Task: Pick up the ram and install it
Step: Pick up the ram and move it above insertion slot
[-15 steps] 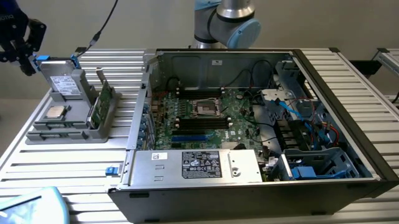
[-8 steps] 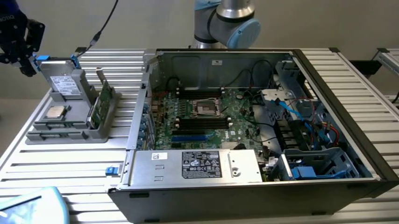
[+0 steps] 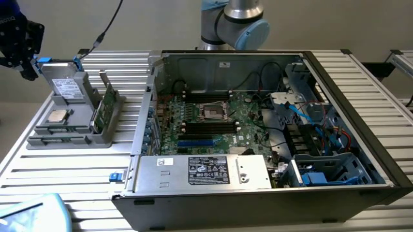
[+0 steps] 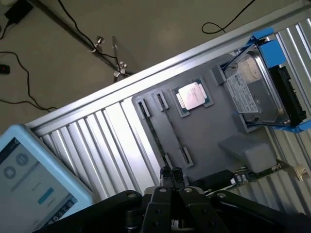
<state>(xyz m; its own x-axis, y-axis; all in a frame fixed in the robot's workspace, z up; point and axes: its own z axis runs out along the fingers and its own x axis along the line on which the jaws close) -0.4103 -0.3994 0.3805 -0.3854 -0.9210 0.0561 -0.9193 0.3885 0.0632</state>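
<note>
Exterior view: an open case (image 3: 380, 159) sits on the slatted bench (image 3: 84, 179), its black slots (image 3: 206, 128) lying across the board. The tool (image 3: 19, 46) hangs at the exterior view's left, beyond the far end of a grey holder (image 3: 74, 130) and well apart from the case. The holder carries a drive (image 3: 65, 84), a processor (image 3: 58, 115) and a green bracketed card (image 3: 106, 108). In its nearest groove is what looks like the ram (image 3: 57, 140), a thin dark strip standing on edge. Its long axis runs from the exterior view's left to its right, roughly parallel to the board's slots. Wrist view: the tool (image 4: 171, 174) is closed, fingers pressed together on nothing, looking down on the holder (image 4: 209, 126). The ram (image 4: 155, 138) shows edge-on as a narrow dark line between two end clips, in the groove nearest the holder's outer edge. It lies beside a twin groove holding a similar strip and near the processor (image 4: 193, 95), with the drive (image 4: 252, 92) farther along. The stick's line leads toward the tool's tips, though the tool hangs well above it. A tablet (image 4: 34, 179) lies at the bench's corner. By these views the job stands at the approach to the pick-up, the ram not yet lifted. A grasp would seem to call for parted fingers set across the stick's thin faces near mid-length, and a straight pull out of the clips.
</note>
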